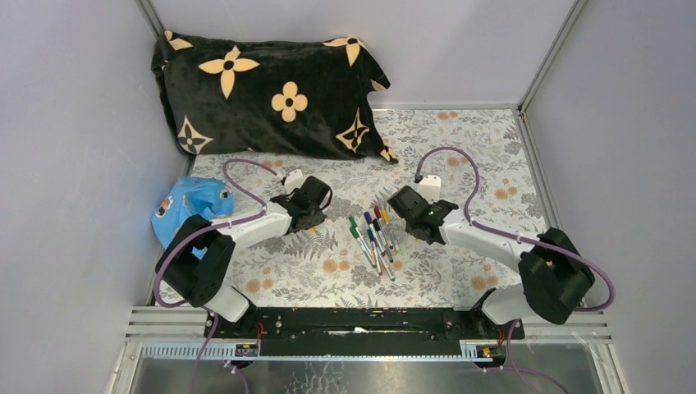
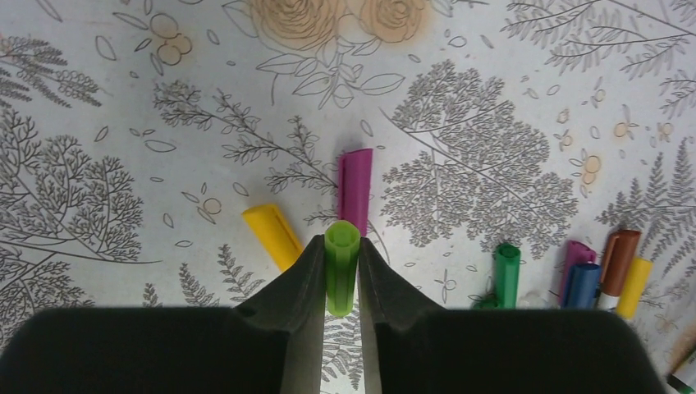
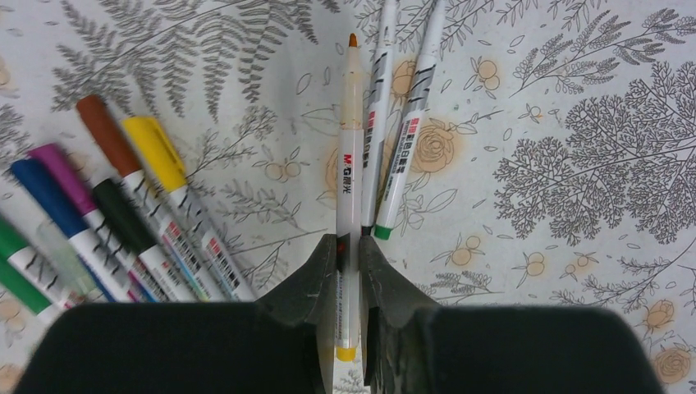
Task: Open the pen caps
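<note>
- The yellow cap (image 2: 273, 236) and the purple cap (image 2: 355, 190) lie loose on the patterned table cover (image 2: 123, 123), left of the pen cluster. They are close together but apart, which looks like a drop spot that keeps removed caps away from the pens.
- The left gripper (image 2: 341, 244) hangs just above that spot. Its fingers are nearly together and lie against both sides of a light-green cap (image 2: 342, 267), which they are releasing onto the cloth. My guess is that this cap is meant to join the other two.
- The capped pens (image 3: 123, 222) lie fanned in the middle of the table between the two arms, with brown, yellow, magenta, blue, dark and green ends. Their caps are on, so most of the job remains.
- The right gripper (image 3: 349, 240) is clenched on an uncapped pen (image 3: 350, 164) low on its barrel. The orange tip points away from the wrist, likely so the cap end was left clear for the other arm.
- Two bare pens (image 3: 402, 139) lie on the cloth just beside the held one, probably as a finished group.
</note>
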You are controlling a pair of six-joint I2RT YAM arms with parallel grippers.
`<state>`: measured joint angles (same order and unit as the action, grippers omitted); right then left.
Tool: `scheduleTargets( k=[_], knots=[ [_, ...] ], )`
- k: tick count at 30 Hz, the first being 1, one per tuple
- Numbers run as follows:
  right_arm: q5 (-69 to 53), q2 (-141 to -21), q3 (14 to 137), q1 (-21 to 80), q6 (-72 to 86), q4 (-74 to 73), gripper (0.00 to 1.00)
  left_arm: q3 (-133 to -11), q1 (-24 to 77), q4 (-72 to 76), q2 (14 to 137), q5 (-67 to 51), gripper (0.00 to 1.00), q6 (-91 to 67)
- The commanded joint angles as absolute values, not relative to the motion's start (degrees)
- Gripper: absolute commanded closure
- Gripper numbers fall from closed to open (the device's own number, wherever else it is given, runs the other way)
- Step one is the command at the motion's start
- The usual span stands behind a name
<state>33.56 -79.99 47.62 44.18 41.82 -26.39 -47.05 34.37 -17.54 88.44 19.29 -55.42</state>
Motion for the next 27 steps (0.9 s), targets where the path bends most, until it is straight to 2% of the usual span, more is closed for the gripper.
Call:
scheduleTargets(
  k=[1, 6, 9, 16, 18, 21, 24, 27],
  knots=[
    [32.7, -83.12, 49.65, 41.56, 40.84, -23.01, 1.0, -45.6, 34.54, -18.07, 88.64, 22.45, 0.74, -54.73],
    [32.34, -86.43, 50.33, 40.15, 39.68, -21.12, 1.0, -45.17, 34.48, -17.8, 88.07, 22.87, 0.58, -54.64],
    [31.68, -88.3, 50.78, 39.16, 38.85, -20.15, 1.0, -45.07, 34.5, -17.9, 87.95, 22.81, 0.51, -54.78],
    [31.63, -91.91, 52.25, 38.16, 38.14, -19.61, 0.99, -44.72, 34.45, -17.95, 86.23, 22.94, 0.51, -55.15],
    [31.57, -92.74, 52.64, 38.01, 37.88, -19.66, 0.93, -44.63, 34.48, -17.94, 85.57, 22.73, 0.5, -55.19],
    [31.76, -94.04, 53.44, 37.89, 37.75, -20.58, 0.75, -44.83, 34.5, -18.1, 84.81, 22.07, 0.5, -55.41],
    [31.85, -93.56, 53.7, 37.89, 37.12, -20.98, 0.63, -44.89, 34.54, -18.19, 83.71, 21.64, 0.5, -55.55],
    [32.44, -91.9, 53.76, 37.92, 35.83, -21.54, 0.55, -44.83, 34.54, -18.34, 82.88, 21.14, 0.49, -55.63]
  ],
)
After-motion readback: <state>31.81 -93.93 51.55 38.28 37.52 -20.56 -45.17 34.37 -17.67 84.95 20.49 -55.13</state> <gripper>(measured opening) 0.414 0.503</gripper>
